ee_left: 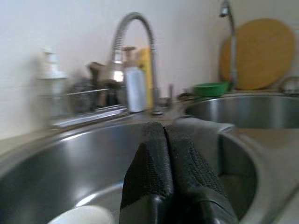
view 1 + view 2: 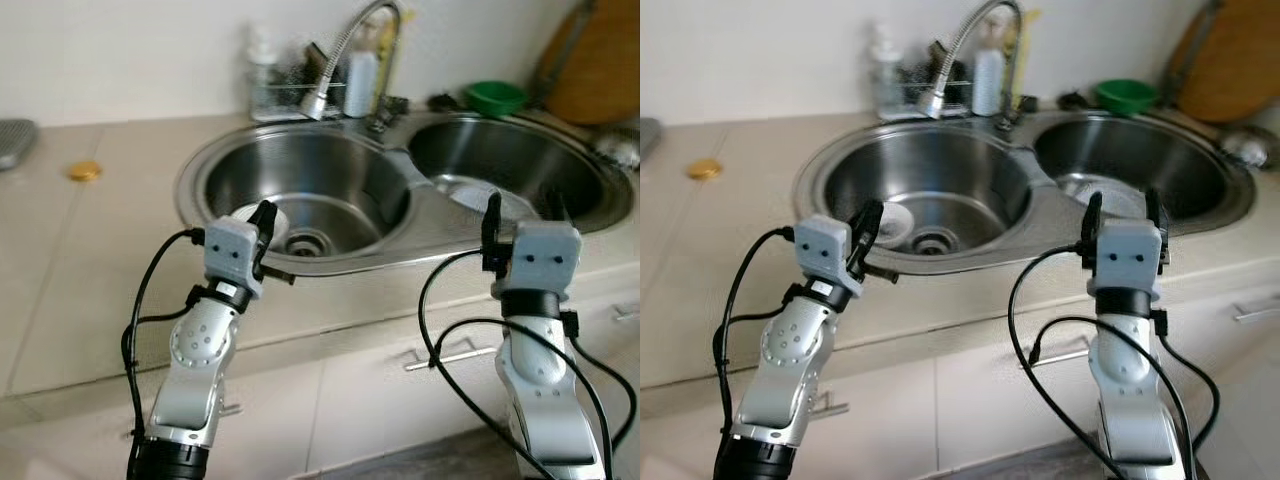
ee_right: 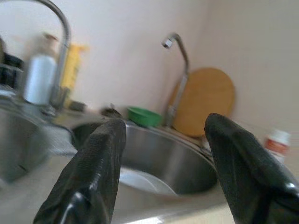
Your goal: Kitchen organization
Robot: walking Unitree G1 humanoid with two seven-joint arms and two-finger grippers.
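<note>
The double sink [image 2: 190, 190] spans the beige counter [image 2: 70, 290] from about ten o'clock to three o'clock of the head view, two round steel basins side by side. The left basin [image 2: 330, 165] holds a small white bowl [image 2: 890, 222] by its drain, at the basin's seven o'clock; the right basin [image 2: 520, 150] holds a white plate [image 3: 140, 182] on its floor. Behind them a gooseneck faucet [image 2: 345, 50] arches over the left basin, beside a wire rack [image 2: 285, 100] with bottles, with a green bowl [image 2: 495, 97] and a round wooden board [image 2: 595, 65] at two o'clock. The left gripper [image 2: 265, 225] hovers above the left basin's near rim, its jaws pressed shut on nothing, the white bowl just beyond and below the tips. The right gripper [image 2: 1122, 215] stands over the right basin's near rim with its fingers [image 3: 100, 163] spread wide, the plate lying beyond and below the gap between them, untouched. A small yellow lid [image 2: 84, 171] lies on the counter at ten o'clock.
</note>
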